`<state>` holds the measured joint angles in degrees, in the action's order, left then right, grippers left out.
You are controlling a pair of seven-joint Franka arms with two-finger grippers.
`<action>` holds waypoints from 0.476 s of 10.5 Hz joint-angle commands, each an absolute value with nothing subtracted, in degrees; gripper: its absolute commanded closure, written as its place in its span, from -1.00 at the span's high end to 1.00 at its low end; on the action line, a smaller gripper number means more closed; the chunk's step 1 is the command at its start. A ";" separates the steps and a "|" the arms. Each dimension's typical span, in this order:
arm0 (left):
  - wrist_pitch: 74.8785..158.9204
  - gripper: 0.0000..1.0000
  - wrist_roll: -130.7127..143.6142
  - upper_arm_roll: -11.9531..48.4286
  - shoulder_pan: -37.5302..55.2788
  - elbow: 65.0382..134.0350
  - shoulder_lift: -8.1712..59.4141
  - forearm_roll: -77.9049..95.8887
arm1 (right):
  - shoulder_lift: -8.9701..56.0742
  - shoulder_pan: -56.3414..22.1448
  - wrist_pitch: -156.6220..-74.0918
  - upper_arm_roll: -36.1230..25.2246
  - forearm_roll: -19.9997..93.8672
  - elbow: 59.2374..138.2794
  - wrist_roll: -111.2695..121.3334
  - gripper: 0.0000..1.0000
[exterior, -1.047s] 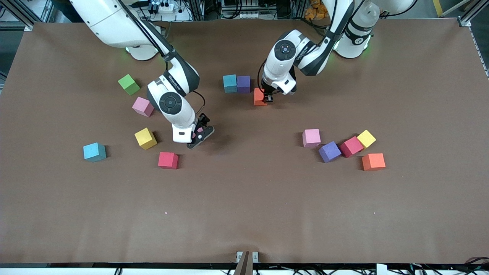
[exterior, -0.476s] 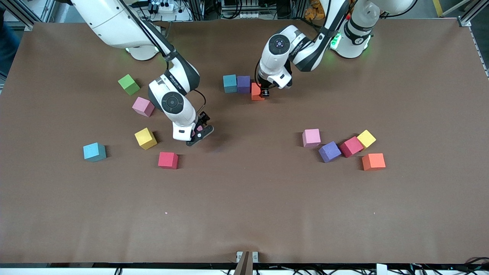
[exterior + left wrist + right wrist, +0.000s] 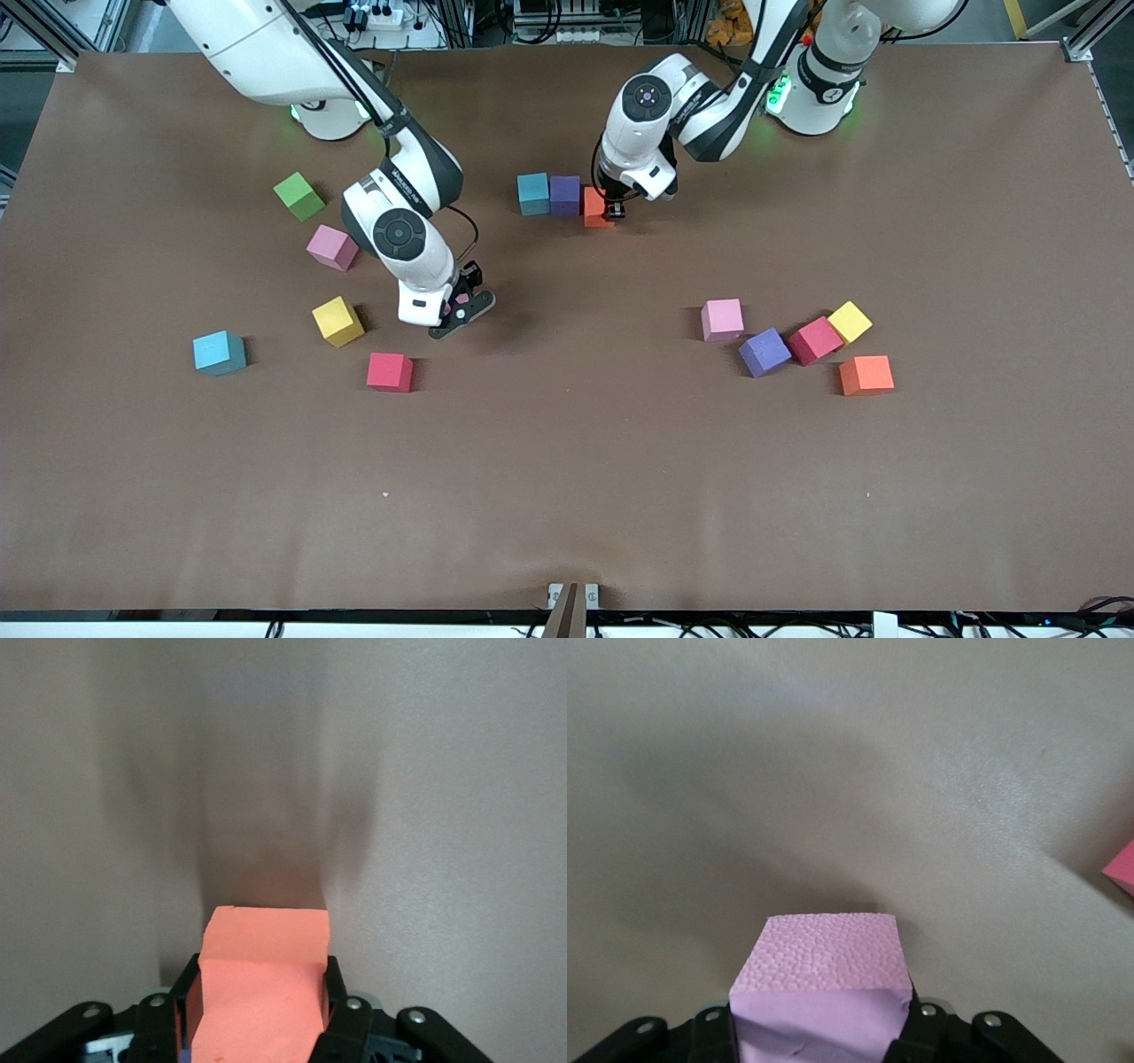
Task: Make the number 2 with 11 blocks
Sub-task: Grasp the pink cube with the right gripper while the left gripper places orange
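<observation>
Brown table top (image 3: pixel 567 496), blocks scattered, most lying away from the started row (image 3: pixel 549 194).

Nearer the camera than the row, toward my left arm's end: loose orange block (image 3: pixel 866 375), then loose purple block (image 3: pixel 764 352), red block (image 3: pixel 815 340) touching a yellow block (image 3: pixel 850 322), and a pink block (image 3: pixel 722 319) just beside that cluster.

Nearer than the row, toward my right arm's end: second red block (image 3: pixel 390 371), light blue block (image 3: pixel 219 352), second yellow block (image 3: pixel 337 321).

My right gripper (image 3: pixel 456 306) is over the table near that yellow one, fingers clenched on a pale pink-lilac block (image 3: pixel 824 961).

Another pink block (image 3: pixel 332 247) sits a bit nearer than the row.

Row itself: teal-blue block (image 3: pixel 533 193) touching a purple block (image 3: pixel 564 195). My left gripper (image 3: pixel 611 211) grasps an orange block (image 3: pixel 266 948) tight against the purple one's end. Can't tell whether it's seated on the table.

Green cube (image 3: pixel 299 196) level with the row, well apart, toward my right arm's end.
</observation>
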<state>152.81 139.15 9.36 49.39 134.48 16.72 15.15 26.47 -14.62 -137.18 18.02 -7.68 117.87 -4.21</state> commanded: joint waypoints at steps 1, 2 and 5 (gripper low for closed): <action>153.37 -0.21 140.10 9.93 49.66 136.05 15.29 16.52 | 25.14 -15.73 -134.12 18.54 -8.70 115.84 -8.70 -0.95; 153.37 -0.21 140.62 10.54 49.83 135.97 15.29 16.61 | 24.96 -15.73 -134.12 18.54 -8.35 115.75 -8.79 -0.93; 153.37 -0.21 140.89 10.63 50.10 136.05 15.29 16.52 | 24.87 -16.43 -134.03 19.07 -8.09 114.62 -15.18 -0.91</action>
